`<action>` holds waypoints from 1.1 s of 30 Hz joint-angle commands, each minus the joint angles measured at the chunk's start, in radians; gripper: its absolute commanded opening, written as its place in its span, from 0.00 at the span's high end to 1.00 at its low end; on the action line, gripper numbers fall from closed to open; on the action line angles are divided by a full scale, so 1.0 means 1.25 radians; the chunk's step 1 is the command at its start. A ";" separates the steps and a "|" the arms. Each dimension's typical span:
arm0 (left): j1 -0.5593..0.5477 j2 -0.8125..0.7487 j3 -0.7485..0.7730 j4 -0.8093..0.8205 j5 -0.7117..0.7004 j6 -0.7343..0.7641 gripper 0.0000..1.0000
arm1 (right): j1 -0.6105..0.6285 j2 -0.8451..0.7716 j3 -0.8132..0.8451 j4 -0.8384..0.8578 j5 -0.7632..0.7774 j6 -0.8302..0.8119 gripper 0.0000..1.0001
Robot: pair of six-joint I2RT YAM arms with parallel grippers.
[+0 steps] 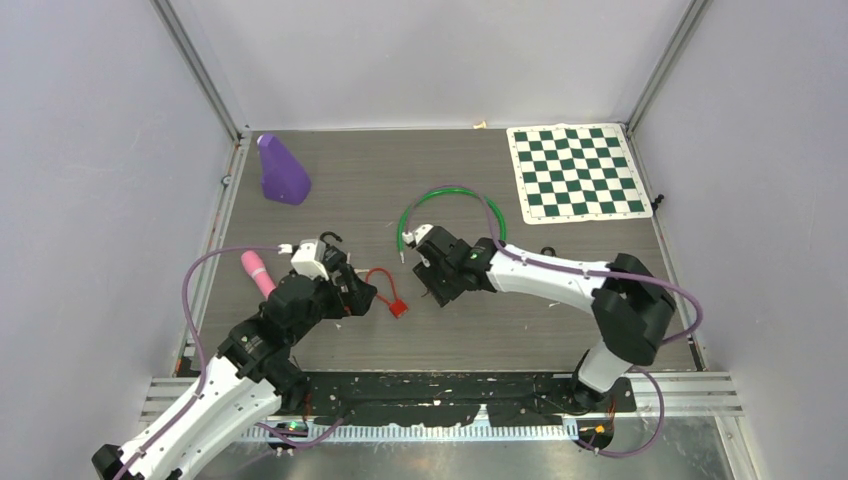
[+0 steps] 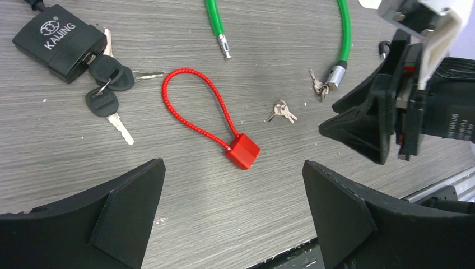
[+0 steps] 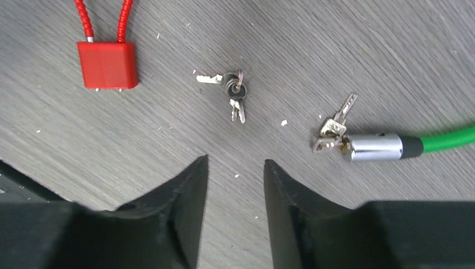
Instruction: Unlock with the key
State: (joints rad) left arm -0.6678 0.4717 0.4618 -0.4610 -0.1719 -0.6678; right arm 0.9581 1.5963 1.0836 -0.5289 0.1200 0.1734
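A small bunch of silver keys point(image 3: 232, 89) lies loose on the grey wood table, also seen in the left wrist view as the silver keys point(image 2: 282, 112). My right gripper point(image 3: 236, 162) hovers just short of them, open, with nothing between its fingers. The red cable lock point(image 3: 107, 64) lies to their left, its red block point(image 2: 242, 150) just ahead of my left gripper point(image 2: 233, 165), which stands wide open and empty. In the top view the right gripper point(image 1: 432, 280) and left gripper point(image 1: 355, 292) face each other across the red lock point(image 1: 397, 307).
A green cable lock point(image 1: 450, 195) curves behind, its chrome end point(image 3: 372, 147) with keys in it. A black padlock point(image 2: 59, 42) with black-headed keys point(image 2: 109, 84) lies at the left. A purple cone point(image 1: 282, 170), a pink object point(image 1: 258, 272) and a chessboard mat point(image 1: 577, 172) are farther off.
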 commanded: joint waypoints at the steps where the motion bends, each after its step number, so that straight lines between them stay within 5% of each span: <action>1: -0.002 0.009 0.046 -0.013 -0.030 0.014 0.02 | -0.005 0.089 0.089 0.026 -0.017 -0.020 0.50; 9: -0.001 -0.006 0.045 -0.061 -0.032 0.014 0.01 | -0.016 0.266 0.225 -0.019 0.002 -0.033 0.53; 19: -0.002 0.019 0.037 -0.035 0.006 0.001 0.01 | -0.026 0.245 0.240 -0.050 0.007 -0.041 0.94; 25: -0.002 0.026 0.036 -0.027 0.017 -0.008 0.01 | -0.026 0.149 0.239 -0.043 0.058 -0.047 0.95; 33: -0.001 0.001 0.018 -0.023 -0.012 -0.008 0.02 | -0.025 0.015 0.047 0.118 0.054 -0.021 0.95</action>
State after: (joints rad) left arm -0.6678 0.4889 0.4927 -0.5343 -0.1665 -0.6735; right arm 0.9257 1.6752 1.2362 -0.4862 0.1768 0.1303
